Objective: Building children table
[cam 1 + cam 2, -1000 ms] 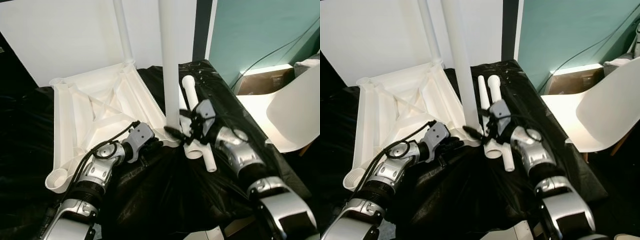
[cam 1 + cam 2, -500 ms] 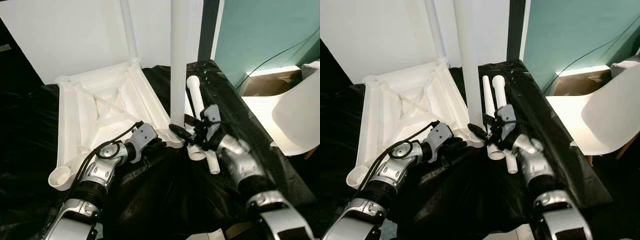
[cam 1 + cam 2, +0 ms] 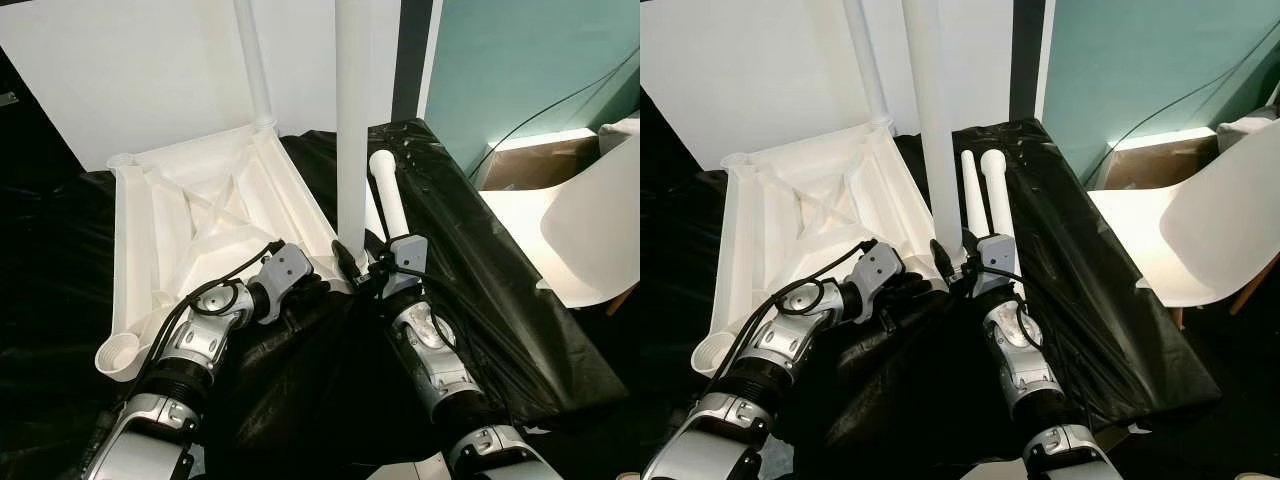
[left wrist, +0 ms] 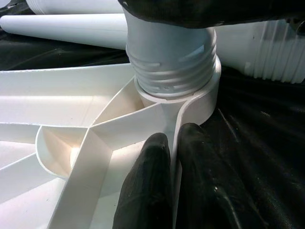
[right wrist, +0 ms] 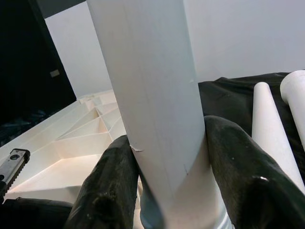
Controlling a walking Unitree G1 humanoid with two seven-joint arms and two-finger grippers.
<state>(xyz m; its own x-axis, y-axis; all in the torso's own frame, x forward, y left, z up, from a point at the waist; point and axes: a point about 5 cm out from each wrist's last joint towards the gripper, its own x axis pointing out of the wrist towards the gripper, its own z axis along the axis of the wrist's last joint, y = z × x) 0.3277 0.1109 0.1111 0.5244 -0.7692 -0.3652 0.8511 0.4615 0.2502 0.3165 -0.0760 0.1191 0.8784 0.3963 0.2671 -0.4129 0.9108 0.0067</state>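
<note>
The white table top [image 3: 200,220] lies upside down on a black cloth. One white leg [image 3: 352,120] stands upright in its near right corner socket [image 4: 200,95]. The leg's threaded end [image 4: 171,62] shows several thread rings above that socket. My right gripper [image 3: 352,262] is shut on this leg's base, with one finger [image 5: 114,181] on each side of it. My left gripper [image 3: 318,290] is shut on the table top's rim just below the socket, and a fingertip [image 4: 152,157] presses each face of the rim. A second leg [image 3: 250,60] stands at the far corner.
Two loose white legs [image 3: 985,195] lie side by side on the cloth, just right of the standing leg. A white chair [image 3: 1200,230] and a cardboard box [image 3: 530,165] are at the right. A white wall rises behind, and the cloth's front edge is near my body.
My right arm has swung in from the right, so its forearm now points straight at the leg. Its gripper stays at the leg's base. The left gripper has not moved.
</note>
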